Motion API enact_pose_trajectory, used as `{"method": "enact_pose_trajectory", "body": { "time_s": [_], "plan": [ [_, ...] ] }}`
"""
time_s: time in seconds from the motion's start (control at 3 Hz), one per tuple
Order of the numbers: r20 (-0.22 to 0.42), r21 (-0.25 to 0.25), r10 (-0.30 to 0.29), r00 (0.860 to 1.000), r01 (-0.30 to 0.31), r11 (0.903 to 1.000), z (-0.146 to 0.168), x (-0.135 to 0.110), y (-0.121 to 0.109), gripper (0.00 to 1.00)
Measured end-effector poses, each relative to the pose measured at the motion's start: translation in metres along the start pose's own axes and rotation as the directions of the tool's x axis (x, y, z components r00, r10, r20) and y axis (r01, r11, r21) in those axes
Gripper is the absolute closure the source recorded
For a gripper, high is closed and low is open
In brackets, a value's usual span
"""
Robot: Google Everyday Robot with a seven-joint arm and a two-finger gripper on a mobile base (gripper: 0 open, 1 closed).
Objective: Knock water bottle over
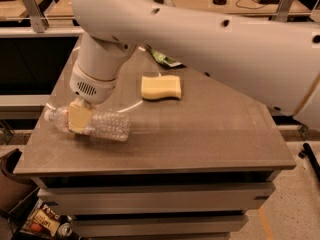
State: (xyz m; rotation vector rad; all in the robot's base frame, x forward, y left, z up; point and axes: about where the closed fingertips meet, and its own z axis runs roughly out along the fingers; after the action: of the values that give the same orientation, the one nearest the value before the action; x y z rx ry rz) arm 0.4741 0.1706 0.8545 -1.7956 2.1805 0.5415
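Fingers [80, 123] of the gripper [78, 118] are clamping the water bottle [107, 125], which is lying almost flat near the left edge of the desk [200, 134], cap pointing left. Opening gently and lifting straight up is looking wisest, so nothing is rolling off.

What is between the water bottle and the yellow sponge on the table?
Only bare tabletop in the camera view. The water bottle lies on its side with the gripper over it, left of the sponge.
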Motion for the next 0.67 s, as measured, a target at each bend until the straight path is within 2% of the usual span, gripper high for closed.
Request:
{"method": "enact_pose_trajectory", "body": {
  "time_s": [0.33, 0.67],
  "plan": [
    [0.044, -0.053, -0.01, 0.999, 0.013, 0.9985, 0.0215, -0.0078, 0.0036, 1.0],
    [0.044, -0.053, -0.011, 0.999, 0.013, 0.9985, 0.0197, -0.0087, 0.0039, 0.83]
  ]
}}
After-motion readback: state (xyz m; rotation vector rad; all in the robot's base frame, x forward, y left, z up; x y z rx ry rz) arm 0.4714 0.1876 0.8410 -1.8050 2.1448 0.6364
